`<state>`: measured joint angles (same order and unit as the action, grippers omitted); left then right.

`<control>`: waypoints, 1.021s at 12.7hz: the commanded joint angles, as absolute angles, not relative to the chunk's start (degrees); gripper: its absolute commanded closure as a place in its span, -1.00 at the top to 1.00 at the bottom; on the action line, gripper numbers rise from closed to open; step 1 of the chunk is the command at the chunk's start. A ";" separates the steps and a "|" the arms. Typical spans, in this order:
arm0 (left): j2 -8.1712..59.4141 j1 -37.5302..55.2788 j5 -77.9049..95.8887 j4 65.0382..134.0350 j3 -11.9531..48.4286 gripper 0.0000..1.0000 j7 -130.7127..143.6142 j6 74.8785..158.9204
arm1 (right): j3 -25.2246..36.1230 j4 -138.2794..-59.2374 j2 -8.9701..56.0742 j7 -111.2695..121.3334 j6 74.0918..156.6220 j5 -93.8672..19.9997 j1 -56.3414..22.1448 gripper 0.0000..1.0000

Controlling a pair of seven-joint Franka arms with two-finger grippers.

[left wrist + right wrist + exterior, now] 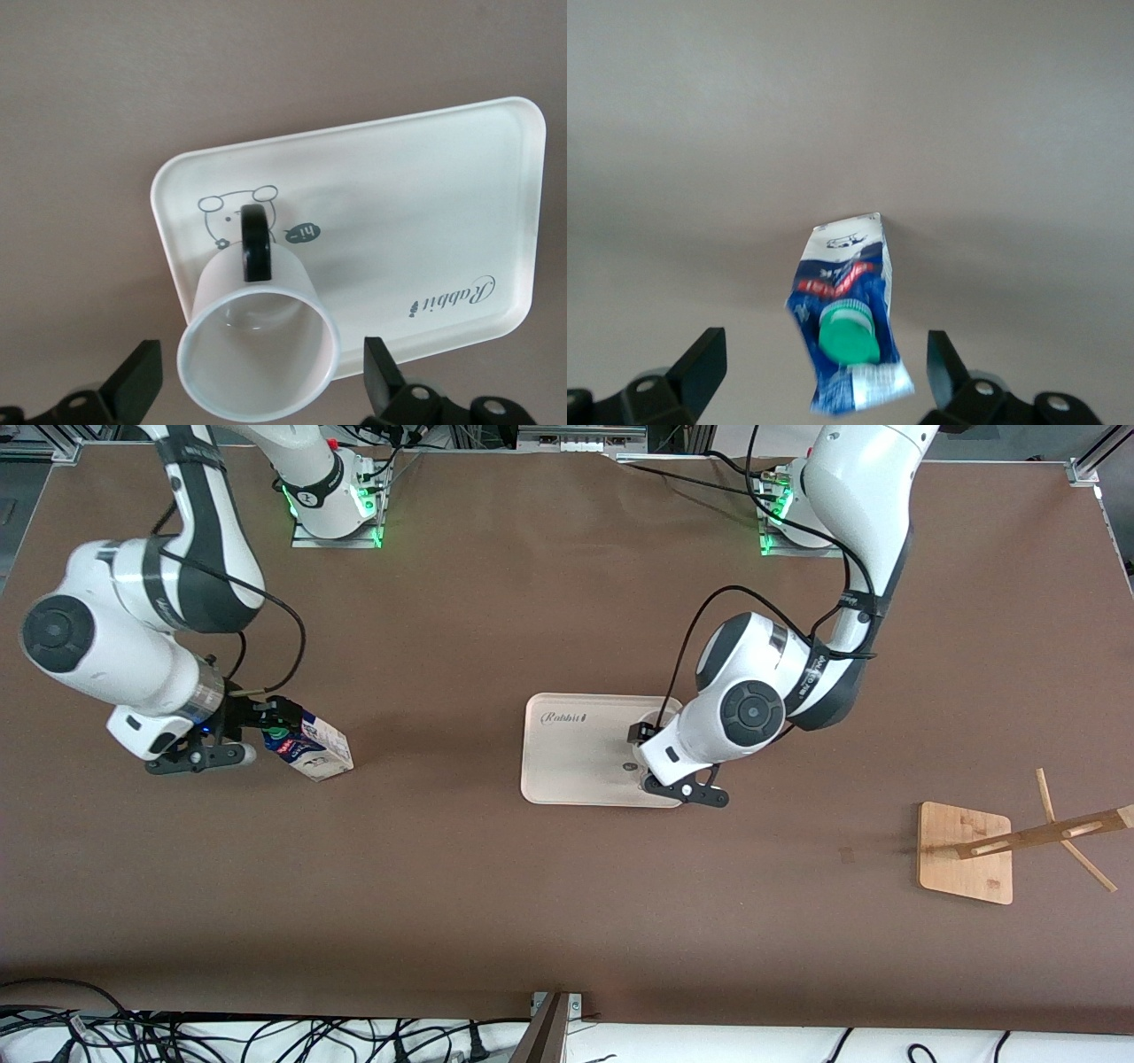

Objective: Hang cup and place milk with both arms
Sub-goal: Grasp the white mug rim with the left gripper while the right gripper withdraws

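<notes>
The white cup [297,279] with a black handle [256,248] stands on a corner of the cream tray [425,204]. My left gripper [261,376] is open, one finger on each side of the cup's rim and apart from it. In the front view the left gripper [638,750] covers most of the cup. The milk [321,751] stands on the bare table toward the right arm's end. My right gripper [282,724] is open at its top. In the right wrist view the right gripper [826,363] has one finger on each side of the milk [846,310], not touching it.
The cream tray [567,779] lies mid-table. A wooden rack [966,855] with an upright pole and pegs [1045,833] stands toward the left arm's end, nearer the front camera. Cables run along the table's near edge.
</notes>
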<state>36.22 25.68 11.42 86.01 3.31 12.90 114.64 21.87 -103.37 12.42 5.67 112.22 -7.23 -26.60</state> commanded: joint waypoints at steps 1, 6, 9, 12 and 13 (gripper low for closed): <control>35.07 27.59 11.51 91.56 3.16 1.00 13.27 120.91 | 23.03 -93.38 12.04 5.80 102.69 -7.13 -27.07 1.00; 35.07 29.71 11.43 95.36 3.25 1.00 16.43 125.94 | 24.87 -80.70 10.81 5.71 88.18 -3.88 -27.16 1.00; 34.54 29.62 11.43 95.98 4.57 1.00 19.50 125.95 | 24.78 -79.10 10.90 5.71 86.66 -3.60 -27.16 1.00; 34.80 29.62 10.56 96.85 5.27 0.58 20.83 126.12 | 24.87 -79.01 10.90 5.19 87.36 -3.69 -27.16 1.00; 34.80 29.62 8.81 96.86 5.27 0.11 21.18 126.04 | 25.22 -78.93 10.99 4.40 87.54 -3.69 -26.98 1.00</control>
